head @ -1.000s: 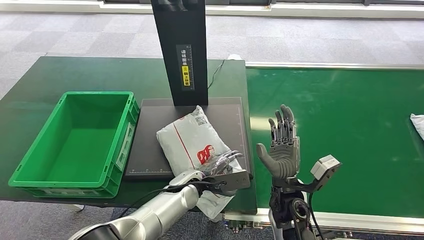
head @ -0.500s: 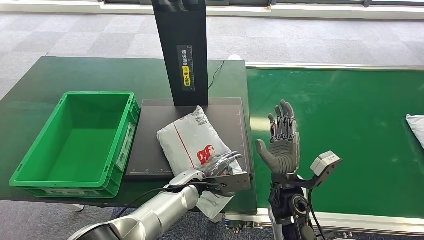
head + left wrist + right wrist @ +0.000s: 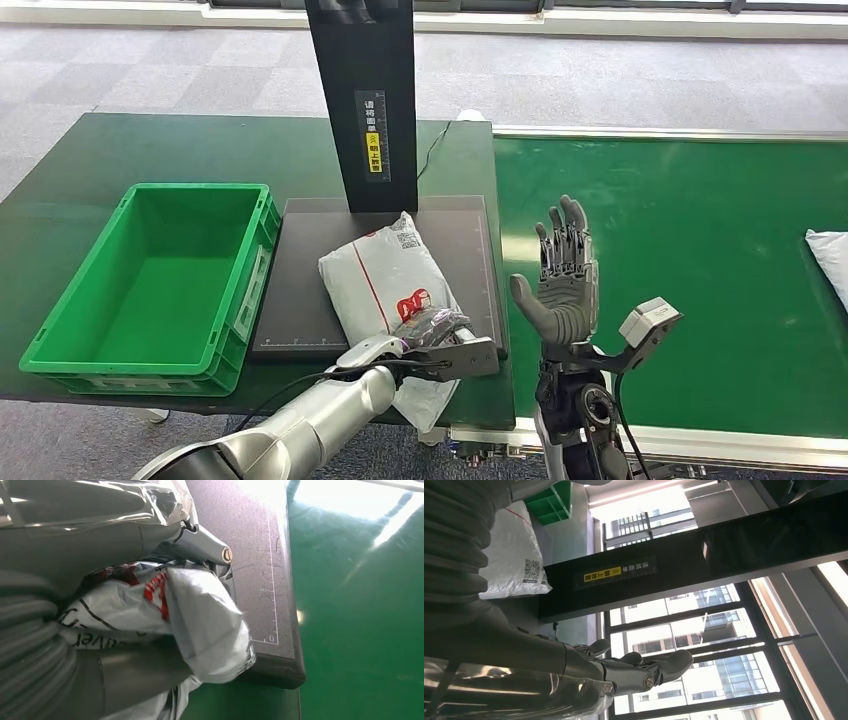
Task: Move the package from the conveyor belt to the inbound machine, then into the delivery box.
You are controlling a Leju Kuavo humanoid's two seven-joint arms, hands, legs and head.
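Left hand (image 3: 432, 330): fingers curled over the near end of the package (image 3: 385, 275), gripping crinkled plastic. Right hand (image 3: 562, 285): upright, palm forward, fingers spread, holding nothing. Package: soft white poly bag, red print, lying on the matte black plate of the inbound machine (image 3: 300, 300), long axis running diagonally away. Delivery box (image 3: 60, 345): rigid green plastic crate, left of the plate. Conveyor belt (image 3: 700, 250): smooth green.

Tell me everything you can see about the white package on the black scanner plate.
The package is a soft white plastic mailer with red printing, a thin red line and a printed code label near its far corner. It lies flat and skewed on the black plate below the dark upright post, its near end crumpled and hanging over the plate's front edge. The left hand grips that near end.
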